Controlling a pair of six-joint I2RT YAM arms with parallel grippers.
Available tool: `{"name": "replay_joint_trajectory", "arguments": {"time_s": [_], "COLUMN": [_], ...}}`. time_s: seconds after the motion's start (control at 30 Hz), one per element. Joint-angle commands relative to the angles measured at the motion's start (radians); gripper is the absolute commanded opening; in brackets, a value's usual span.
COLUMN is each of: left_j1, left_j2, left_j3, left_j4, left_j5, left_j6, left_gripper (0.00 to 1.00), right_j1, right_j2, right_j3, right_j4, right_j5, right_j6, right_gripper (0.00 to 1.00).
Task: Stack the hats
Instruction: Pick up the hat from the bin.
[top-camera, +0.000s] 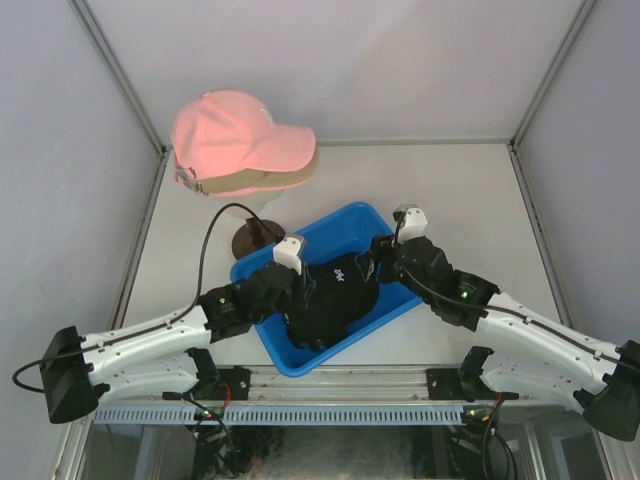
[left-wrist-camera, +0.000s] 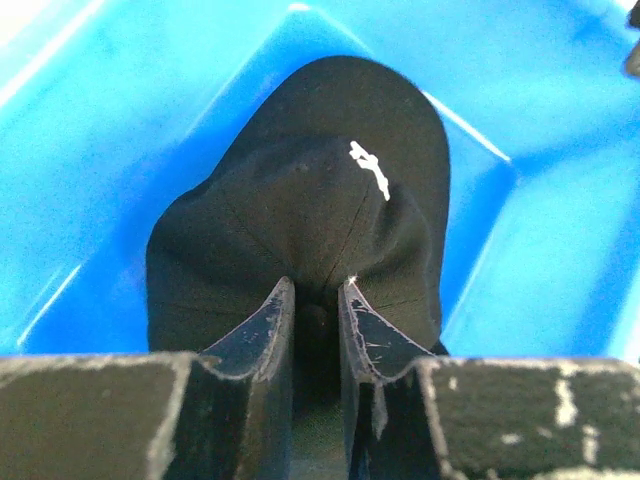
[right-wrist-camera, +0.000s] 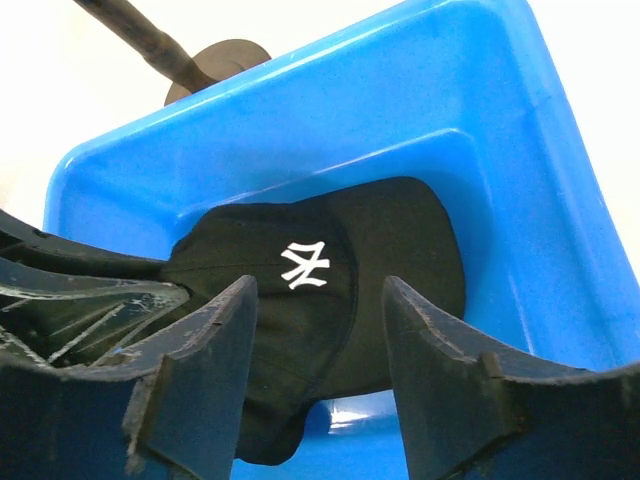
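- While the pink cap (top-camera: 235, 130) sits over the tan cap (top-camera: 262, 181) at the far left, the step in hand looks like lifting the black cap (top-camera: 335, 295) out of the blue bin (top-camera: 300, 362)
- Next move, as I judge it: raise it clear of the bin wall and carry it onto that pile
- Left gripper (left-wrist-camera: 315, 285): jaws nearly together, pinching a fold of its crown
- Right gripper (right-wrist-camera: 320, 285): jaws wide, straddling the cap, holding nothing

My left gripper (left-wrist-camera: 315, 290) and right gripper (right-wrist-camera: 320, 285) both stand inside the blue bin (top-camera: 408, 298), close together over the black cap (top-camera: 335, 300). The bin's walls hem in every sideways path, so the open way is straight up. Just behind the bin's far left corner, the mannequin head (top-camera: 268, 198) in its pink cap (top-camera: 235, 130) blocks that side.
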Motion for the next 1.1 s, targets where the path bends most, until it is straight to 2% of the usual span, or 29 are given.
{"name": "replay_joint_trajectory", "arguments": {"time_s": [0.0,0.13,0.17,0.2,0.23,0.3,0.33,0.37,0.4,0.5,0.6,0.77,1.07], "left_j1": [-0.005,-0.006,-0.006,-0.006,-0.005,-0.006,-0.006,-0.005,-0.005,-0.006,-0.007,-0.007,-0.007], "left_j2": [-0.057,-0.098,-0.108,-0.118,-0.127,-0.142,-0.148,-0.154,-0.161,-0.189,-0.209,-0.247,-0.3], "left_j3": [0.098,0.116,0.121,0.125,0.13,0.14,0.145,0.147,0.15,0.156,0.177,0.214,0.281], "left_j4": [-0.001,-0.007,-0.009,-0.013,-0.019,-0.032,-0.038,-0.044,-0.047,-0.054,-0.073,-0.1,-0.142], "left_j5": [-0.006,0.011,0.014,0.015,0.017,0.018,0.019,0.02,0.02,0.029,0.04,0.065,0.097], "left_j6": [0.028,0.036,0.037,0.038,0.039,0.041,0.042,0.042,0.043,0.042,0.048,0.061,0.068], "left_gripper": [0.16,0.16,0.16,0.16,0.16,0.16,0.16,0.16,0.16,0.16,0.16,0.16,0.13], "right_j1": [-0.01,-0.021,-0.026,-0.029,-0.032,-0.037,-0.039,-0.041,-0.044,-0.059,-0.093,-0.159,-0.214], "right_j2": [-0.007,-0.005,-0.005,-0.005,-0.007,-0.01,-0.013,-0.015,-0.017,-0.025,-0.042,-0.074,-0.109], "right_j3": [0.029,0.03,0.031,0.03,0.031,0.03,0.031,0.03,0.03,0.026,0.005,-0.028,-0.086], "right_j4": [0.004,-0.001,-0.005,-0.008,-0.01,-0.014,-0.016,-0.017,-0.019,-0.017,0.008,0.047,0.146], "right_j5": [-0.011,-0.028,-0.03,-0.031,-0.033,-0.039,-0.042,-0.047,-0.055,-0.091,-0.152,-0.257,-0.421], "right_j6": [-0.014,-0.008,-0.005,0.0,0.005,0.012,0.016,0.017,0.018,0.02,0.02,0.025,0.029], "right_gripper": [0.55,0.54,0.47,0.31,0.21,0.09,0.06,0.07,0.14,0.43,0.56,0.63,0.61]}}
